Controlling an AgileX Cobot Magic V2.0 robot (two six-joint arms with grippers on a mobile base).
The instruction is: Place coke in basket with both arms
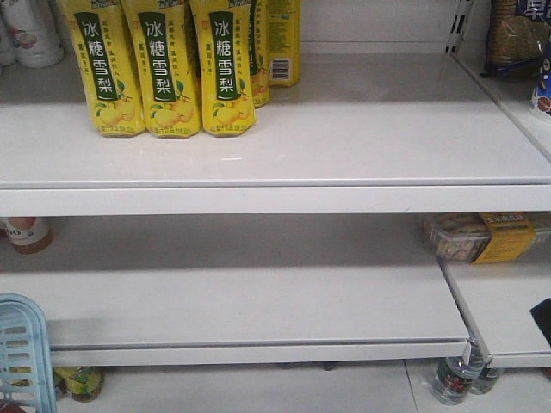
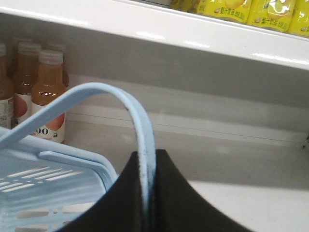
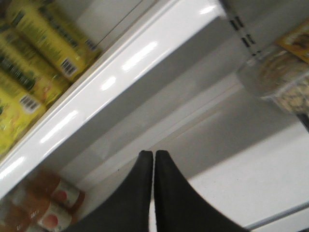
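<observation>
My left pincer is clamping the basket handle, which is arching upward lengthwise, while my right pincer is hanging closed, empty.

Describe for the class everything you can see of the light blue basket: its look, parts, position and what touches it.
The basket looks like pale blue plastic with slotted walls and a thick rim. In the left wrist view one thin handle arches up and runs down into the left pincer, whose black jaws are shut on it. The front view shows only a corner at the lower left, before the lower shelf. Its inside is mostly out of view; no coke shows.
</observation>
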